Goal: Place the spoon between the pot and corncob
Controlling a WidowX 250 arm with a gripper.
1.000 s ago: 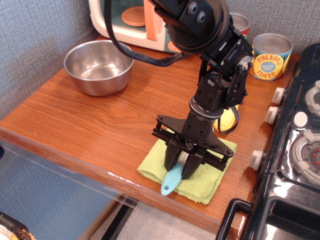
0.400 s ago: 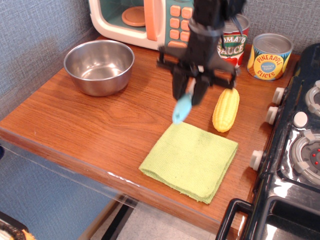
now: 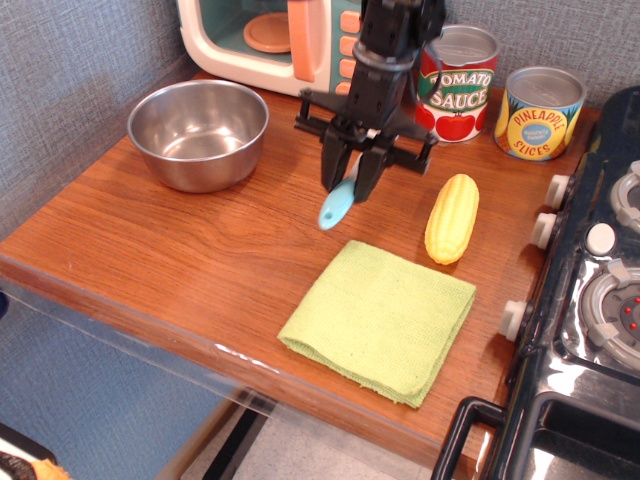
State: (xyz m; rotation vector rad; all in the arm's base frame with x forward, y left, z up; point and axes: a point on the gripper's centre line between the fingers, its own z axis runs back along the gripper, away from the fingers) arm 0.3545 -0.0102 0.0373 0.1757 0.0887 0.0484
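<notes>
The wooden surface (image 3: 180, 250) in front of me carries the pot (image 3: 198, 133) at its far left. Well to the right of the pot lies the corncob (image 3: 451, 217). Nearer the front edge than the pot, a folded green cloth (image 3: 380, 318) lies flat. Behind the pot stand a toy microwave (image 3: 270, 40), a tomato sauce can (image 3: 456, 70) and a pineapple can (image 3: 541, 112).

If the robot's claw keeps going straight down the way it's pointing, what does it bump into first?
Probably the bare wooden table. The gripper points down, and the blue spoon it holds would touch first, landing somewhere between the pot and the corncob. Exact depth is hard to judge from one view.
</notes>
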